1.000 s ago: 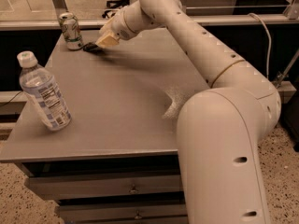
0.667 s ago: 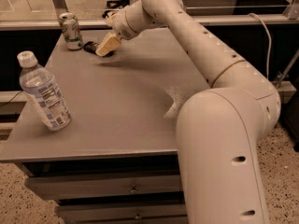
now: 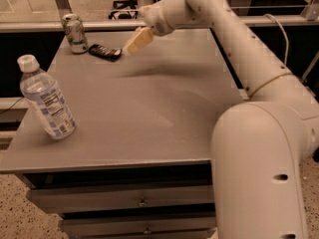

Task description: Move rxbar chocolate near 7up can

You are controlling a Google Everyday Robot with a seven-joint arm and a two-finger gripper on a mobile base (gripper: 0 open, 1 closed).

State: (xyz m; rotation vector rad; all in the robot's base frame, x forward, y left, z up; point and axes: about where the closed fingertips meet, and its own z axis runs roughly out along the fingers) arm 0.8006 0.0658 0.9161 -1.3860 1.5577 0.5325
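The rxbar chocolate [image 3: 104, 52], a flat black bar, lies on the grey table [image 3: 149, 113] at the far left. It rests just right of the 7up can [image 3: 75, 33], which stands upright at the table's back left corner; whether bar and can touch I cannot tell. My gripper [image 3: 135, 42] hangs a little above the table just right of the bar, its pale fingers [image 3: 140, 38] pointing down-left toward it. It holds nothing and is clear of the bar.
A clear plastic water bottle [image 3: 46, 99] with a white cap stands near the table's front left edge. Drawers [image 3: 142, 201] sit under the tabletop. My arm [image 3: 234, 49] reaches over the table's right side.
My gripper has drawn back to the right and slightly up from the bar. The bar stays lying beside the can.
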